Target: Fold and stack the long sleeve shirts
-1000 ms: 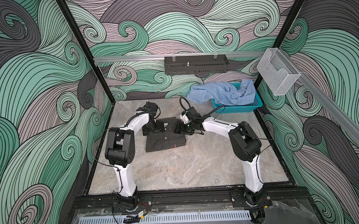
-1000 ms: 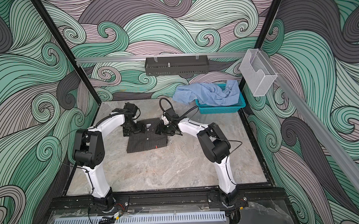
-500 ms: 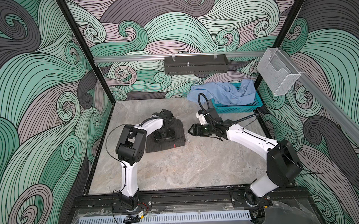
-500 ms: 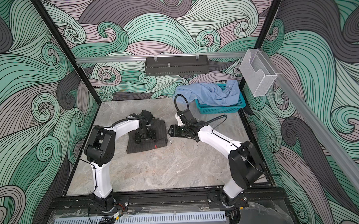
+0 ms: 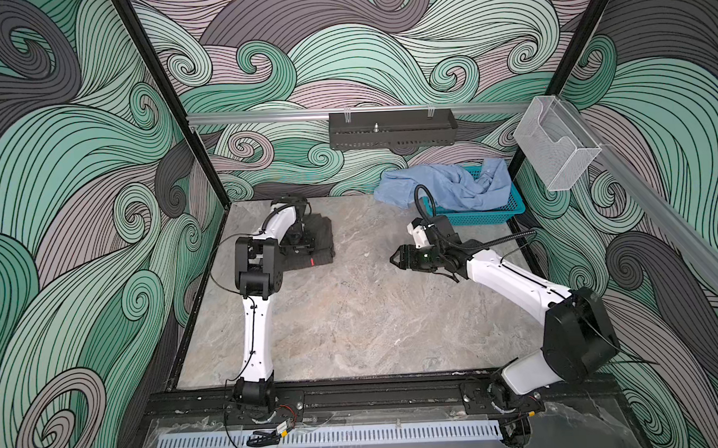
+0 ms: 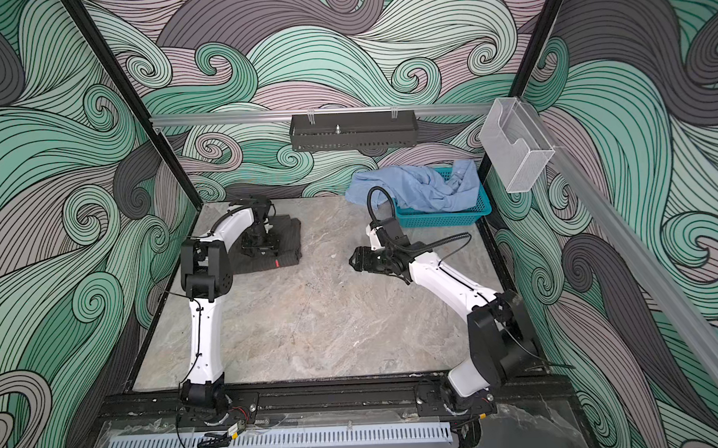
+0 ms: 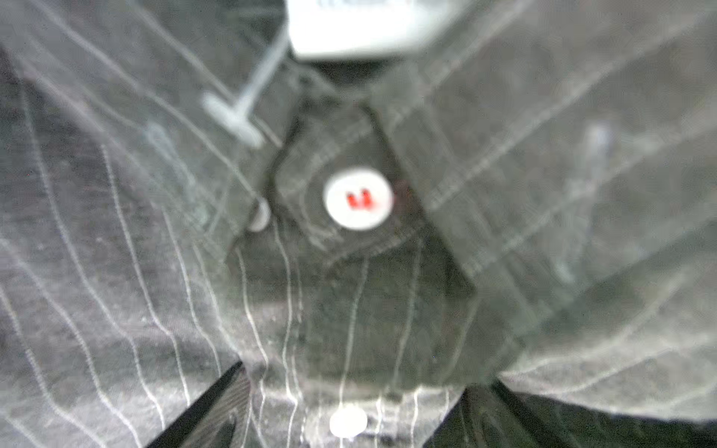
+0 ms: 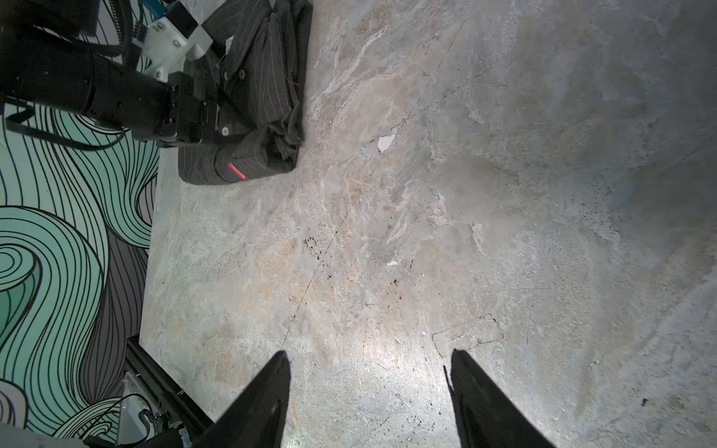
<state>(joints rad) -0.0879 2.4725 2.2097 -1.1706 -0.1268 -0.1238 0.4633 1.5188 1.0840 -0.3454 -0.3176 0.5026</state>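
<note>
My right pincer (image 5: 393, 260): spread, empty, over bare counter (image 5: 353, 317), tips aimed leftward. Light blue shirt (image 5: 443, 186): crumpled in teal basket (image 5: 488, 217) at far right corner, one end spilling over basket's left rim onto counter; long axis along back wall. Sits behind right pincer, near. My guess: right arm must swing back toward it. Dark pinstripe shirt (image 5: 323, 235): folded, far left. Left pincer (image 5: 302, 246) spread, down on it, well apart from blue shirt.

Lab enclosure, wave-patterned walls (image 5: 362, 46)
</note>
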